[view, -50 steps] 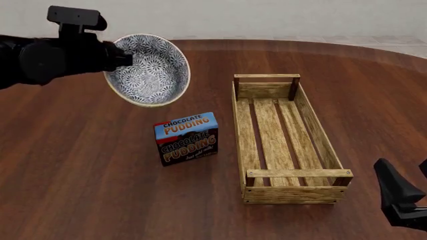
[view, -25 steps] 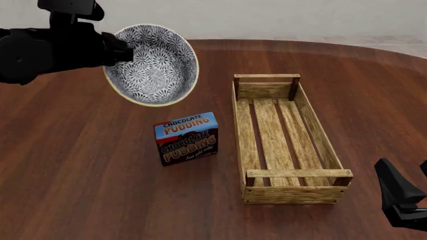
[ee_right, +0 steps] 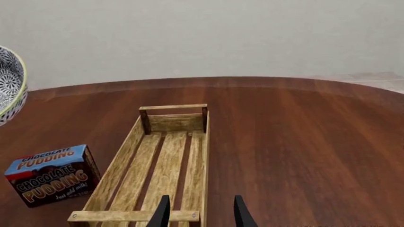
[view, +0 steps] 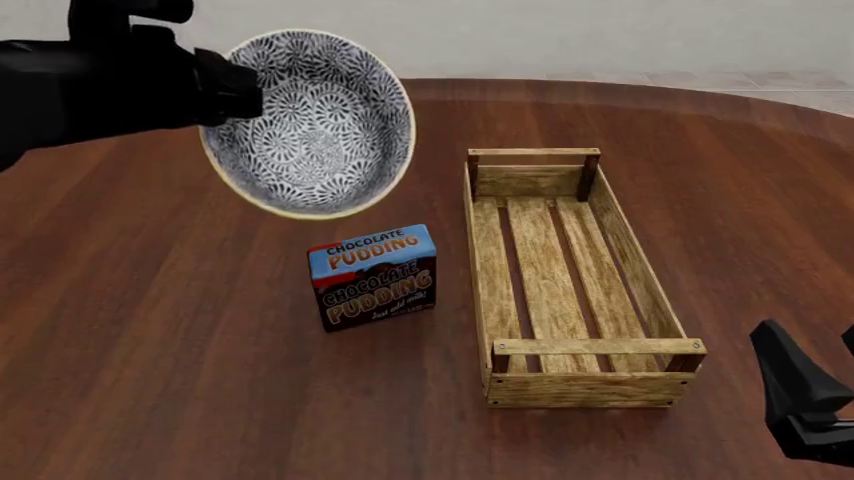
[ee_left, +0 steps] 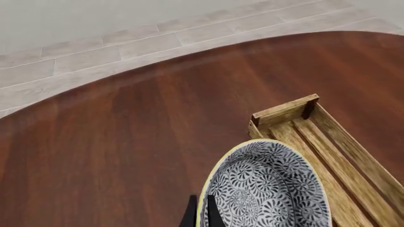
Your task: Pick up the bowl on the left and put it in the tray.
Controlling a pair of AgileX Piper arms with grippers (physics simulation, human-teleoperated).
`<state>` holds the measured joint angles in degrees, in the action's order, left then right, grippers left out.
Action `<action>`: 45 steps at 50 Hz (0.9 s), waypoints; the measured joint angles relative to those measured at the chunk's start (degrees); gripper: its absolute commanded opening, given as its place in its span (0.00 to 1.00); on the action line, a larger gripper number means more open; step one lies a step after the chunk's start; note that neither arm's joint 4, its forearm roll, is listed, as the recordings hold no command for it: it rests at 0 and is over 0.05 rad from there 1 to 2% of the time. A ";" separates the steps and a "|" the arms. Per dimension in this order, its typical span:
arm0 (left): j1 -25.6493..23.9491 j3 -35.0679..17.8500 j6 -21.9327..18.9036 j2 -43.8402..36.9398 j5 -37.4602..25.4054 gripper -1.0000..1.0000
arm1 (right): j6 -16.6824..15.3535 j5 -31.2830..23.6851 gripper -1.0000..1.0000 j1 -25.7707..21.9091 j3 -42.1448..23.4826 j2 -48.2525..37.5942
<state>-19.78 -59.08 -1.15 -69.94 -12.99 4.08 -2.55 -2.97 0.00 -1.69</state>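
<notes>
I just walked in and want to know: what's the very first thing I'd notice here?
The flowery blue-and-white bowl, tipped up in the air in the left claw above the table's far left. Next, the long wooden tray to its right, and the blue pudding box standing between them.

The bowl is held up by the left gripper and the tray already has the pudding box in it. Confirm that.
Not quite. The bowl is held up by the left gripper, but the tray holds nothing; the pudding box stands on the table beside it, as the front view shows.
</notes>
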 measured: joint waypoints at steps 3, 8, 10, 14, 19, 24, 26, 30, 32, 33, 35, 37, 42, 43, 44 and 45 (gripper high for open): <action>-0.89 0.09 0.46 0.56 -0.50 0.00 | 0.06 -0.23 1.00 0.03 0.00 0.23; -2.10 0.26 0.77 1.45 -1.16 0.00 | 0.13 -0.52 1.00 0.10 0.00 0.50; -2.60 0.27 0.89 1.77 -1.43 0.00 | 0.16 -0.62 1.00 0.12 0.00 0.61; -3.47 0.26 1.04 2.25 -1.87 0.00 | 0.23 -0.79 1.00 0.16 0.00 0.79; -4.41 0.13 1.14 2.44 -2.20 0.00 | 0.31 -0.98 1.00 0.21 0.00 0.97; -5.14 -0.08 1.20 2.30 -2.35 0.00 | 0.37 -1.10 1.00 0.28 0.00 1.11; -5.43 -0.20 1.20 2.15 -2.37 0.00 | 0.40 -1.15 1.00 0.32 0.00 1.15; -5.96 -0.45 1.16 1.76 -2.34 0.00 | 0.44 -1.21 1.00 0.37 0.00 1.21; -6.22 -0.59 1.15 1.54 -2.32 0.00 | 0.46 -1.22 1.00 0.39 0.00 1.24; -6.34 -0.65 1.15 1.44 -2.31 0.00 | 0.46 -1.23 1.00 0.40 0.00 1.25; -6.59 -0.78 1.15 1.24 -2.30 0.00 | 0.46 -1.23 1.00 0.42 0.00 1.26; -6.82 -0.90 1.15 1.03 -2.26 0.00 | 0.46 -1.23 1.00 0.45 0.00 1.27; -7.23 -1.35 1.22 0.26 -2.16 0.00 | 0.43 -1.20 1.00 0.51 0.00 1.30; -7.30 -1.44 1.24 0.09 -2.13 0.00 | 0.42 -1.19 1.00 0.53 0.00 1.30; -7.38 -1.52 1.26 -0.07 -2.10 0.00 | 0.42 -1.18 1.00 0.54 0.00 1.30; -7.46 -1.60 1.30 -0.23 -2.08 0.00 | 0.42 -1.18 1.00 0.55 0.00 1.29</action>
<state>-27.25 -60.69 0.15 -70.18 -15.07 4.50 -3.72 -2.42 0.00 -0.40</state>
